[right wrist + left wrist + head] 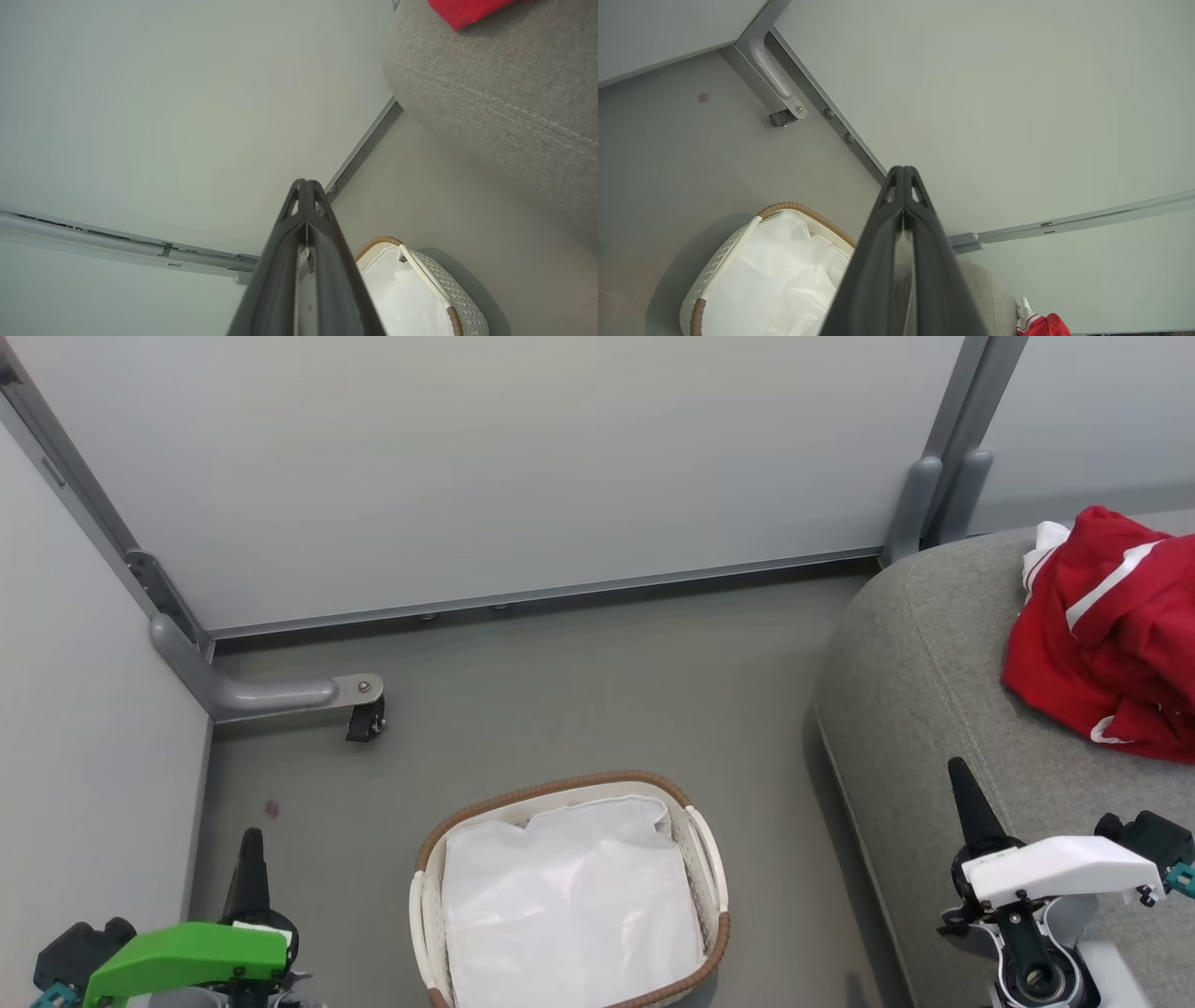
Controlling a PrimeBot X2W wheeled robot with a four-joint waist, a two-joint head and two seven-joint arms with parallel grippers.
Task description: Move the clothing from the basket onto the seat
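Observation:
The red clothing (pixel 1111 635) with white stripes lies bunched on the grey seat (pixel 934 709) at the right; a red edge (pixel 467 11) and a small corner (pixel 1041 324) show in the wrist views. The white basket (pixel 425 896) with its brown rim stands on the floor at bottom centre, holding just its white liner (pixel 569 905). My left gripper (pixel 250 845) is at the lower left, shut and empty, left of the basket (pixel 714 280). My right gripper (pixel 960 779) is shut and empty over the seat's front edge, right of the basket (pixel 462 303).
Pale partition walls enclose the back and left. A grey metal bracket foot with a small black caster (pixel 366 719) juts onto the floor at the left. Grey floor (pixel 607 700) lies open between the basket, the wall and the seat.

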